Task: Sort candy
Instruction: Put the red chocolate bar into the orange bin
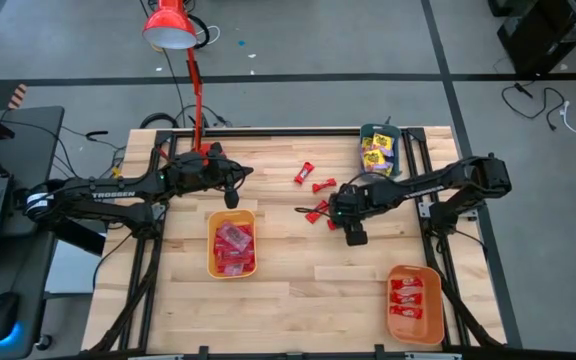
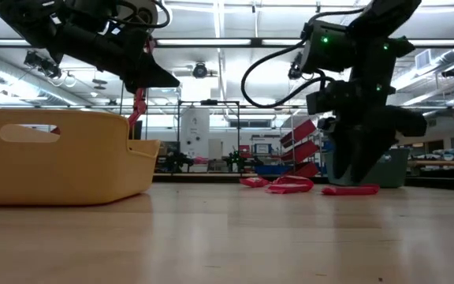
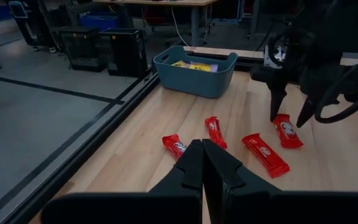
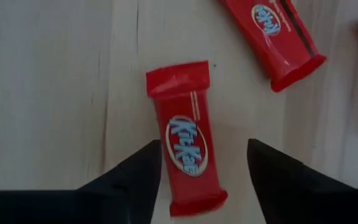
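R gripper (image 4: pixel 201 165), jaws apart, sits right over a red candy bar (image 4: pixel 187 152) on the table w/ its short axis running across the gap, while L gripper (image 3: pixel 202 163), shut, waits farther off.

You see red candy (image 4: pixel 186 152) with a white oval logo on the pale wood counter (image 1: pixel 298 290), an orange tray (image 1: pixel 415 303), a yellow tray (image 1: pixel 233 244), and a teal bin (image 3: pixel 194 71).
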Controlling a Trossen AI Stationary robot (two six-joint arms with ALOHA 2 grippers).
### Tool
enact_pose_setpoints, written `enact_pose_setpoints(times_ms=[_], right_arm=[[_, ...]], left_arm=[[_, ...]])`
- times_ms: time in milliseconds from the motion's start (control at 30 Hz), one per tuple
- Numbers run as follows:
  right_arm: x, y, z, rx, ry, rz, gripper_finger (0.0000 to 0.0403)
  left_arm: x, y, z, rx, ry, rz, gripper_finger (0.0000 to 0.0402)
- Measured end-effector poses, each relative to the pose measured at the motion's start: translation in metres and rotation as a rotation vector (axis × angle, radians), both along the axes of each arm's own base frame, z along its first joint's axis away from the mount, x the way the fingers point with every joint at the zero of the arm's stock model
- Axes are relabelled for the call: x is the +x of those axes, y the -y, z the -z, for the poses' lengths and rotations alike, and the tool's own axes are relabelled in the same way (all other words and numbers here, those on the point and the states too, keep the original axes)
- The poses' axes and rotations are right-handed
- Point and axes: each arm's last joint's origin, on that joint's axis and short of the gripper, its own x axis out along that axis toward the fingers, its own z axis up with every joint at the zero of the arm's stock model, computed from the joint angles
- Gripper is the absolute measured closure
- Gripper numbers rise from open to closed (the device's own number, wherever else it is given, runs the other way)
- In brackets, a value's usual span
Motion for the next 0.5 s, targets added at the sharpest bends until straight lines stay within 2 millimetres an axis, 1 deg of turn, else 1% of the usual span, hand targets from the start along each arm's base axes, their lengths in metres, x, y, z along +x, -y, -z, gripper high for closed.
enact_pose_setpoints(times_ms=[67, 200, 300, 500], right_arm=[[-0.002, 0.000, 0.005, 0.000, 0.012, 0.003, 0.0174], [-0.003, 0.000, 0.007, 0.000, 0.009, 0.003, 0.0165], [-0.003, 0.000, 0.008, -0.003, 0.016, 0.003, 0.0167], [-0.009, 0.000, 0.018, -0.003, 0.030, 0.005, 0.0179]], left_arm=[[0.000, 0.000, 0.000, 0.000, -0.001, 0.000, 0.0400], [0.000, 0.000, 0.001, -0.002, -0.009, 0.000, 0.0400], [0.000, 0.000, 0.001, -0.003, -0.013, 0.000, 0.0400], [0.000, 0.000, 0.001, -0.003, -0.013, 0.000, 0.0400]])
